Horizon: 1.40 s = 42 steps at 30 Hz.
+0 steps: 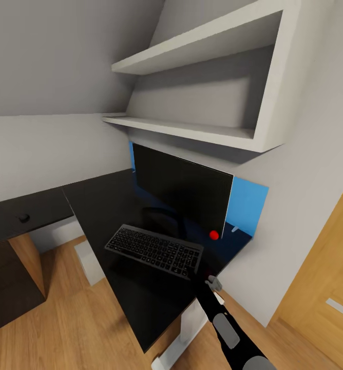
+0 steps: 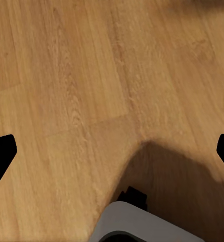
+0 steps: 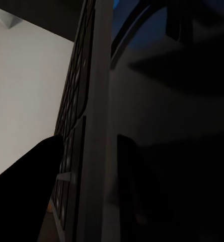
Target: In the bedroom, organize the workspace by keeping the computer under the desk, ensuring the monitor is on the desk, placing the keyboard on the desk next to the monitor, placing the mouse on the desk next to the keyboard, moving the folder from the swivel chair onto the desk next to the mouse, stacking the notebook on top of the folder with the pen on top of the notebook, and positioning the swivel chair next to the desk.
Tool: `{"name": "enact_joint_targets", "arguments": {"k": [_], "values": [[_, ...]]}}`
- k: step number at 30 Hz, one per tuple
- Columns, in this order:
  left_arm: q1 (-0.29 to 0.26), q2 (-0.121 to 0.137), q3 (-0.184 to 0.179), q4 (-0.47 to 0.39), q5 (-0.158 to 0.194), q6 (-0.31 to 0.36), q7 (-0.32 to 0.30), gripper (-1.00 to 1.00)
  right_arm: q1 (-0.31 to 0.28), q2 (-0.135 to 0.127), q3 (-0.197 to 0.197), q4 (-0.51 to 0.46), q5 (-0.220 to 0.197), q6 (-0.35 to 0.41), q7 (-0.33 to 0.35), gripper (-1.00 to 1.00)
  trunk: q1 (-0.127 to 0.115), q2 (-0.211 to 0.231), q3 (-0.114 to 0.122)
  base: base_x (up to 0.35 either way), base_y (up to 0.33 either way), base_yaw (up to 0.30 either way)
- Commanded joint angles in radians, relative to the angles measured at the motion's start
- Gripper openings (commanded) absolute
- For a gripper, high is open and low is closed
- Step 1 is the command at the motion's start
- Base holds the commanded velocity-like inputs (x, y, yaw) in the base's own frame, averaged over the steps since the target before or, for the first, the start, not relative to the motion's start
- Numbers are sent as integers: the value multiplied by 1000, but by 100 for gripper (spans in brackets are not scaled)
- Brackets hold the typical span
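Black desk (image 1: 135, 303), one monitor (image 1: 179, 190), one keyboard (image 1: 153, 250) seemingly gripped by right gripper (image 1: 205, 275)

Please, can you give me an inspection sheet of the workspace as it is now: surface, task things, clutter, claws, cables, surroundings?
Surface: black desk, glossy, at a corner of the room.
Job's things: monitor upright on the desk, screen dark; keyboard in front of it, its near end between the fingers of the right claw.
Clutter: nothing seen.
Claws: right claw shut on the keyboard's edge; left claw open, fingertips far apart, above the wood floor.
Cables: nothing seen.
Surroundings: two white wall shelves above the monitor, dark drawer unit beside the desk, wooden door.
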Motion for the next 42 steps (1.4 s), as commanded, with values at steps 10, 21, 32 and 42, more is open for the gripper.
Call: {"name": "enact_joint_targets", "arguments": {"k": [10, 21, 32, 42], "values": [[-1, 1, -9, 0, 9, -5, 6, 100, -1, 1, -3, 5, -23, 1, 4, -100, 0, -1, -1, 0, 0, 0], [-1, 1, -9, 0, 11, -5, 6, 100, -1, 1, -2, 25, -24, 3, 8, -100, 0, -1, -1, 0, 0, 0], [-1, 2, -7, 0, 11, -5, 5, 100, -1, 1, -4, 27, -24, -1, 10, -100, 0, -1, -1, 17, 264, -128], [-1, 3, -7, 0, 11, -5, 5, 100, -1, 1, -2, 29, -24, 1, 10, -100, 0, -1, -2, 0, 159, -19]]}}
